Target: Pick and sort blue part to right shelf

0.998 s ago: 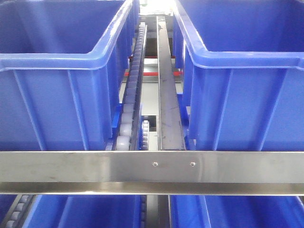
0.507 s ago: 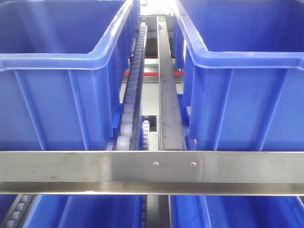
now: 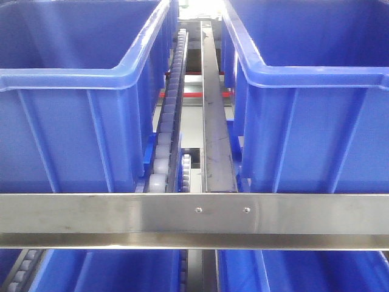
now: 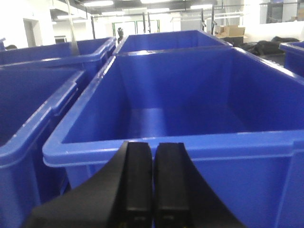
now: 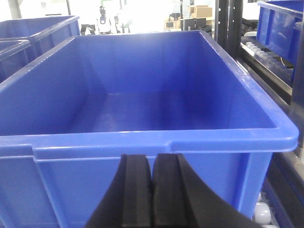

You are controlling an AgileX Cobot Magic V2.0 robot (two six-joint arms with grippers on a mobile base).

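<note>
Right shelf (image 3: 194,213): the front-facing view is showing its flat steel front bar running across the whole width, with two small screws near the middle
Upper left bin (image 3: 73,121): a large open blue plastic bin is sitting behind the bar on the left, its rim catching the light
Upper right bin (image 3: 316,121): a matching blue bin is sitting on the right, well apart from the left one
Roller rail (image 3: 169,121): a line of white rollers is running back between the two bins, just beside a steel divider strip (image 3: 214,121)
Lower level: more blue bins are showing beneath the front bar, cut off by the bottom edge
Left hand (image 4: 153,180): its two black fingers (image 4: 138,180) are pressing together with only a thin seam between them and nothing pinched; it is hovering in front of the near wall of an open blue bin (image 4: 190,147)
Left wrist surroundings: further blue bins are standing to the left and behind
Right hand (image 5: 153,190): its black fingers (image 5: 137,190) are likewise pressing together on nothing, hanging just before the rim of another open blue bin (image 5: 156,142)
Right wrist surroundings: white rollers (image 5: 261,211) are peeking out at the lower right beside that bin
Blue part: it is not showing in any view; the visible bin interiors are not showing it either
</note>
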